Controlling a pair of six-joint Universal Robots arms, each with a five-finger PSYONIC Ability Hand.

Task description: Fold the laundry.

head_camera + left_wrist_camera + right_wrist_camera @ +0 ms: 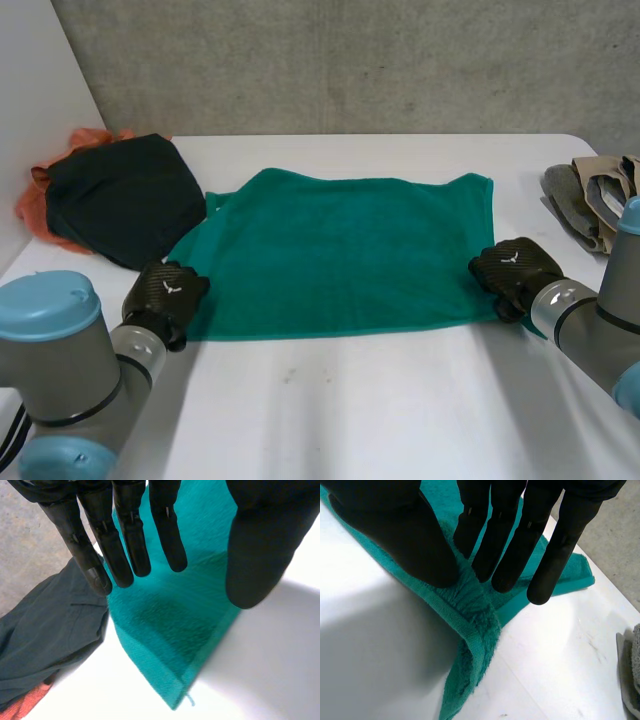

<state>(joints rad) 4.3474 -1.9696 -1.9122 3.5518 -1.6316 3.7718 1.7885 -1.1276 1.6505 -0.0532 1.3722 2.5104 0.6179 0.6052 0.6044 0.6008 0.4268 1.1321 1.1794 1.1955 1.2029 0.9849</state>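
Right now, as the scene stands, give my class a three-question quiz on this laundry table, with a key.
1. True or false: the left hand pinches the green towel.
2. Which towel corner does the right hand pinch? A near right; B far left; C far right.
3. Fill in: the dark garment lies partly over an ____ cloth.
Key: 1 false, its fingers are straight above the near left corner; 2 A; 3 orange.

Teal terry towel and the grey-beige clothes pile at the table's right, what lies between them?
Bare white table separates teal terry towel from grey-beige clothes pile in the head view; the right hand pinches the towel's near corner.
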